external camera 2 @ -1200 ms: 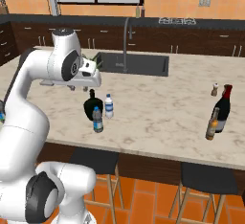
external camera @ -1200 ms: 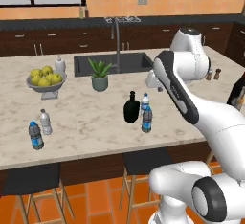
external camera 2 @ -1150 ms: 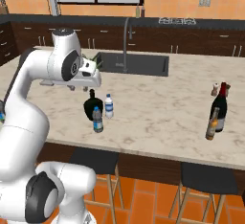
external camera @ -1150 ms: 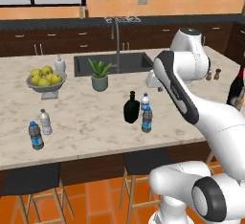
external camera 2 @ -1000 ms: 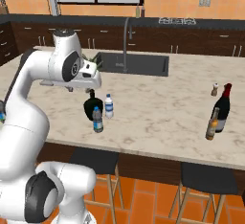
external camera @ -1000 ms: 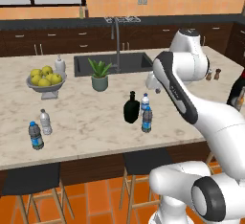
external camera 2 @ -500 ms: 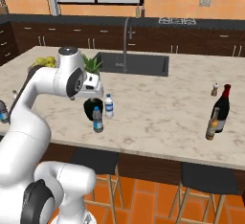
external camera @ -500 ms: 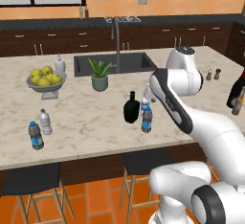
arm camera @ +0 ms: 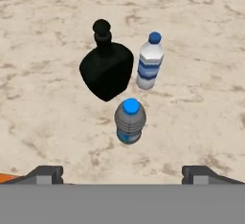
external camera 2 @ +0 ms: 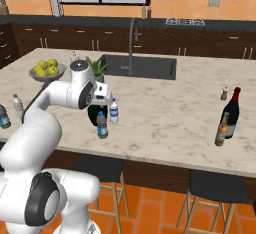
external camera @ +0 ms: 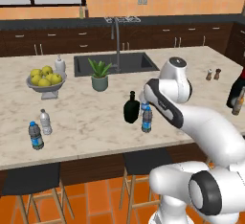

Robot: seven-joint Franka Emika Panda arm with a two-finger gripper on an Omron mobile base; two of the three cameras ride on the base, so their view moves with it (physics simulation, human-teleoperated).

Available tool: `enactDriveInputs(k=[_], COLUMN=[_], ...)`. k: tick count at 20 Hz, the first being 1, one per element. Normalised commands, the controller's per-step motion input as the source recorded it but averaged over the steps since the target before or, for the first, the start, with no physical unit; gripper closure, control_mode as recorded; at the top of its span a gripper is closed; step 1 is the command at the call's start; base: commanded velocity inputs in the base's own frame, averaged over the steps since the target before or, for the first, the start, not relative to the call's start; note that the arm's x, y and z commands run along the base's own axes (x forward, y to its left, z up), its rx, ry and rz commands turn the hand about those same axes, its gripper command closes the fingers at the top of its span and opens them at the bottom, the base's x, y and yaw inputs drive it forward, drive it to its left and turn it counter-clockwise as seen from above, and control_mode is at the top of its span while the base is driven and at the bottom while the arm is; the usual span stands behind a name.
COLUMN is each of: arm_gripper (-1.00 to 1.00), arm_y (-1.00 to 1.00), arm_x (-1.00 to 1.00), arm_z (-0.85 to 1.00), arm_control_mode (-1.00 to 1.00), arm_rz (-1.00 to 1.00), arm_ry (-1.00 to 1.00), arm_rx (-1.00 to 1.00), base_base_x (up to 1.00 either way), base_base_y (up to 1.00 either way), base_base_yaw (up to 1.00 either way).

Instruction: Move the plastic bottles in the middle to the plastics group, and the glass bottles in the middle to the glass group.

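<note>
hand view: the camera looks down from above on a marble counter [arm camera: 201,50]. nearest, at the bottom edge, the two dark tips of the gripper [arm camera: 122,174] stand far apart, released, with nothing between them. just beyond them stands the dark-tinted plastic bottle [arm camera: 129,121] with a blue cap, upright. past it, side by side and nearly touching, are the squat black glass bottle [arm camera: 106,69] and the clear plastic bottle [arm camera: 150,61] with a blue label band; its cap reads blue from above. all three sit in the middle of the counter, none yet moved.

in the left base view, the plastics group [external camera: 39,128] stands near the counter's front edge, far to the left. in the right base view, the glass group [external camera 2: 227,117], a tall dark bottle and a slim amber one, stands far to the right.

the step in hand looks like the approach for a first pick, probably the dark-tinted bottle. the next move calls for lowering the open fingers around its body without nudging its two neighbours.
</note>
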Motion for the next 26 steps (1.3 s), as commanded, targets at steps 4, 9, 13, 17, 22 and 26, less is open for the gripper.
enactDriveInputs(k=[4,9,13,17,22,26], arm_gripper=[-1.00,-1.00,-1.00,-1.00,-1.00,-1.00], arm_y=[-0.01,0.00,0.00,0.00,0.00,0.00], arm_x=[0.36,0.34,0.03,0.07,0.20,0.26], arm_z=[-0.45,-0.34,0.00,-0.12,-0.36,-0.33], arm_control_mode=[-1.00,-1.00,-1.00,-1.00,-1.00,-1.00], arm_rz=[0.04,0.04,0.03,0.04,0.05,0.05], arm_ry=[0.00,-0.02,0.08,0.08,-0.03,0.00], arm_rx=[0.00,0.00,-0.05,-0.05,0.00,0.00], base_base_x=[0.00,0.00,0.00,0.00,0.00,0.00], base_base_y=[0.00,0.00,0.00,0.00,0.00,0.00], base_base_yaw=[0.00,0.00,0.00,0.00,0.00,0.00])
